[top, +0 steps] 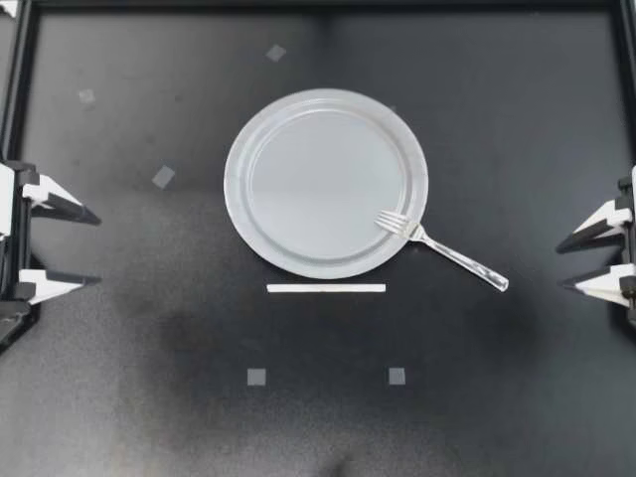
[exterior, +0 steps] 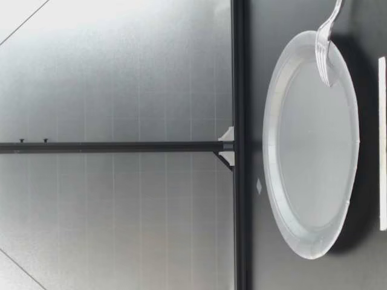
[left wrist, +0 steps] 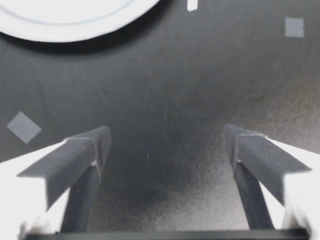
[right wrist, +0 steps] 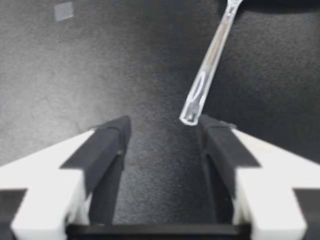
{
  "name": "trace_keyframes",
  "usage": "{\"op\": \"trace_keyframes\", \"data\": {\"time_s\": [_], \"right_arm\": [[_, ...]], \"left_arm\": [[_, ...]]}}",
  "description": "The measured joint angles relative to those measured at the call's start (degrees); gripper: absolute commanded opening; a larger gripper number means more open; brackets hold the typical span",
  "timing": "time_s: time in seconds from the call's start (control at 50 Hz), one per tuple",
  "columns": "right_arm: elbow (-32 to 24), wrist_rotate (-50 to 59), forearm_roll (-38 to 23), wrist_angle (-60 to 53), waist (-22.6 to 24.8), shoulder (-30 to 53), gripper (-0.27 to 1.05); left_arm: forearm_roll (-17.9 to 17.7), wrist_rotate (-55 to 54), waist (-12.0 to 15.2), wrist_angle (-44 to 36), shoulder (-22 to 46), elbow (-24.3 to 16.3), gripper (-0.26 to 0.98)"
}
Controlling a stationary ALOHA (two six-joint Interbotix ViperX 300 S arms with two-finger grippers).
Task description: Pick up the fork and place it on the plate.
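Our fork (top: 442, 249) is propped on the plate (top: 238, 189) rim at 4 o'clock, handle aimed at our right gripper (top: 560, 266), so that's our easy reach; it and the left gripper (top: 97, 249) both have fingers open, empty.

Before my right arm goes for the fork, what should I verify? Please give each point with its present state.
1. Right gripper open and empty: ok.
2. Left gripper open, empty, and away from the plate: ok.
3. Fork within easy approach: ok. Its handle points toward the right gripper and ends just ahead of its fingers.
4. Nothing between the right gripper and the handle: ok.
5. Fork fully on the plate: not ok. Only the tines rest on the rim, and the handle reaches out over the table.
6. Room on the plate: ok, nothing else lies on it.
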Motion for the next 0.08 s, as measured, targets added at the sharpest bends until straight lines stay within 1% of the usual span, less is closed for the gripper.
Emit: {"op": "trace_keyframes", "data": {"time_s": [0.08], "right_arm": [[0.0,0.0,0.0,-0.09,0.0,0.44,0.55]], "left_arm": [[0.0,0.7,-0.09,0.35,0.0,0.18,0.79]]}}
